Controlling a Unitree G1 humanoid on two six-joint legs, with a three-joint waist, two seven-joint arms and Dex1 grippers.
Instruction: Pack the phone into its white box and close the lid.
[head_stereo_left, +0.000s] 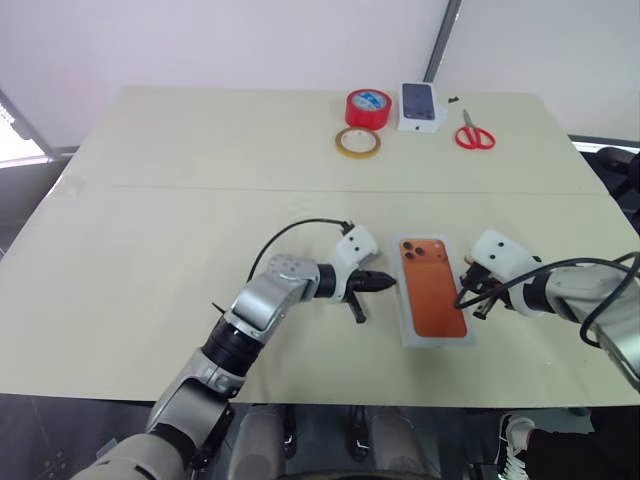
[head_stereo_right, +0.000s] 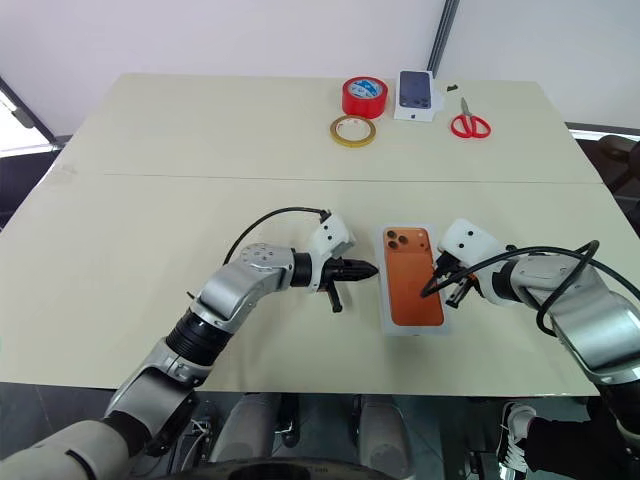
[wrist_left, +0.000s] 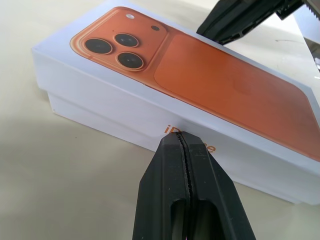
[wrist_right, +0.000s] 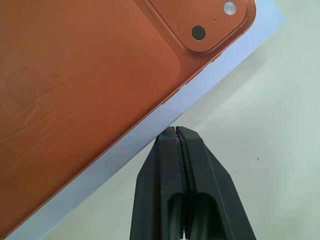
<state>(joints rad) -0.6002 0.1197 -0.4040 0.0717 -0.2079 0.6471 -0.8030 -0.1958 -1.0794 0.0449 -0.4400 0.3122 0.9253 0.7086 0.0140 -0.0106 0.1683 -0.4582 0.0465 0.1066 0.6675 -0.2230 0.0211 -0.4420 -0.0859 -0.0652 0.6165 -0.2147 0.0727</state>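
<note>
White box (head_stereo_left: 435, 290) is sitting lid-on w/ an orange phone picture on top, lying between the two grippers. Seam btwn lid and base is showing in the left wrist view, so the lid looks nearly or fully seated; the phone itself can't be seen, prob. inside.

Left gripper (head_stereo_left: 385, 282) is hovering w/ fingers pressed together, empty, tips aiming at the box's near long side, just beside it. Right gripper (head_stereo_left: 470, 295) is likewise pinched together, holding nothing, tips just beside the opposite long edge; contact can't be told.

Step in hand, as I'm reading it: squaring and seating the lid. Doing it well means pressing from both sides evenly so the box isn't sliding, keeping tips on the lid wall, not the base, and pushing gently.
</note>
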